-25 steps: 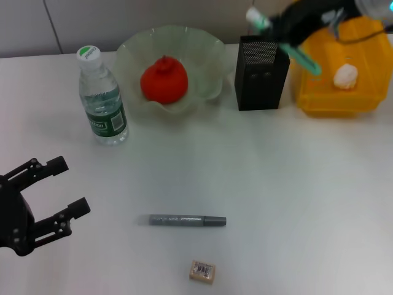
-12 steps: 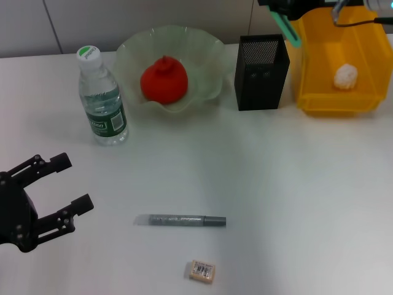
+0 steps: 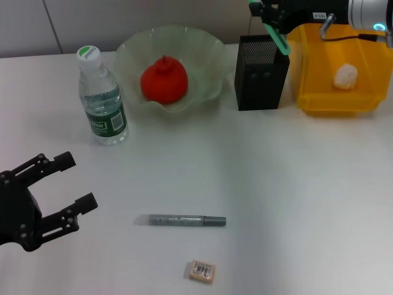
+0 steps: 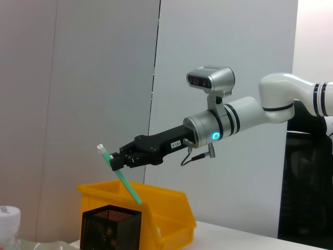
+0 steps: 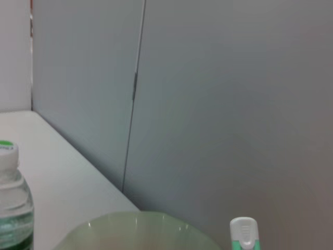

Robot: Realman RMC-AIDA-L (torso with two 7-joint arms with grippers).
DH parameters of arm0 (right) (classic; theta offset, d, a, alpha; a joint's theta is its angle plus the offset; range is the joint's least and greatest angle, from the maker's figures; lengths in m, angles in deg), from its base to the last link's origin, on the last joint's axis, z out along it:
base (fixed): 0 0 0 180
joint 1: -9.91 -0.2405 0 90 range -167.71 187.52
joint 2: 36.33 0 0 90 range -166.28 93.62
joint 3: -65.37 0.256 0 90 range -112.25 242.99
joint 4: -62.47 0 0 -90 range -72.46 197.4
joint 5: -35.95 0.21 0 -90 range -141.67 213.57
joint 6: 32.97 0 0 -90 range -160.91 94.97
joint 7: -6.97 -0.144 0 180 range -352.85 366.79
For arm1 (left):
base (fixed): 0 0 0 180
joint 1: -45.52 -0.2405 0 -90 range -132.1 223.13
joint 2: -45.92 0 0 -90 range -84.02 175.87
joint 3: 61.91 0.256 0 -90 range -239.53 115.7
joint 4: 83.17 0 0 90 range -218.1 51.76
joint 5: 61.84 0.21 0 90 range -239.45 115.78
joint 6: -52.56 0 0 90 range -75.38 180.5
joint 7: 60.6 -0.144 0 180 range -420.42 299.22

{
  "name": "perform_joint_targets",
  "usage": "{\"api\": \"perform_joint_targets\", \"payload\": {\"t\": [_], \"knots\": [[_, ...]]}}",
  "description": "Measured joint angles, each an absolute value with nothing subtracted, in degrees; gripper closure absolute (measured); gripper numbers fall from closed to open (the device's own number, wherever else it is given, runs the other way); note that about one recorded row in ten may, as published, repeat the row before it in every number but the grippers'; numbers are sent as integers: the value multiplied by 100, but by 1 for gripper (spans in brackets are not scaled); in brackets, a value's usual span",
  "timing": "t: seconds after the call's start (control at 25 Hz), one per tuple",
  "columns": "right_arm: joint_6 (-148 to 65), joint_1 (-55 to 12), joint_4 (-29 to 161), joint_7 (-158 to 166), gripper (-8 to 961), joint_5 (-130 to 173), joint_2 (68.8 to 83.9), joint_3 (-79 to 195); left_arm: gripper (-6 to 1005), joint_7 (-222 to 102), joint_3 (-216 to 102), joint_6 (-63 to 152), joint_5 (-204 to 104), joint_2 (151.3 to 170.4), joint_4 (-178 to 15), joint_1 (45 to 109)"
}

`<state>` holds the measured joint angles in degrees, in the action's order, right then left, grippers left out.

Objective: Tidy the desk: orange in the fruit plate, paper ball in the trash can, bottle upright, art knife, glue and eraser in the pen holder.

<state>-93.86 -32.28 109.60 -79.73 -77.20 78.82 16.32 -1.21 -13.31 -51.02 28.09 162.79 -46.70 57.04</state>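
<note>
1. Right gripper [image 4: 118, 160] is clamped on a green-and-white art knife [image 4: 120, 174], held tilted with its lower end just above the pen holder [image 3: 261, 71]. Looks lined up to drop it in.
2. Pen holder is upright at the back of the table [image 3: 295, 184], between the fruit plate [image 3: 202, 49] and the trash can [image 3: 338, 98]. Can't tell what's inside through the mesh.
3. Orange [image 3: 164, 79] is in the fruit plate; paper ball [image 3: 345, 75] is in the trash can. Both look done.
4. Bottle [image 3: 101, 98] stands upright, cap on, beside the plate.
5. Still on the table: grey glue stick [image 3: 187, 220] lying flat, eraser [image 3: 202, 271] just in front of it.
6. Left gripper [image 3: 58, 193] is spread, empty, raised well above the table at the left edge.
</note>
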Motion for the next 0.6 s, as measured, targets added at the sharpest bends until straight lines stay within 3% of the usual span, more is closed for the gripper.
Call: {"api": "perform_joint_targets", "payload": {"t": [0.6], "knots": [[-8934, -3271, 10346, -7714, 772, -7619, 7867, 1637, 215, -111, -1331, -5124, 2810, 16293, -4670, 5703]]}}
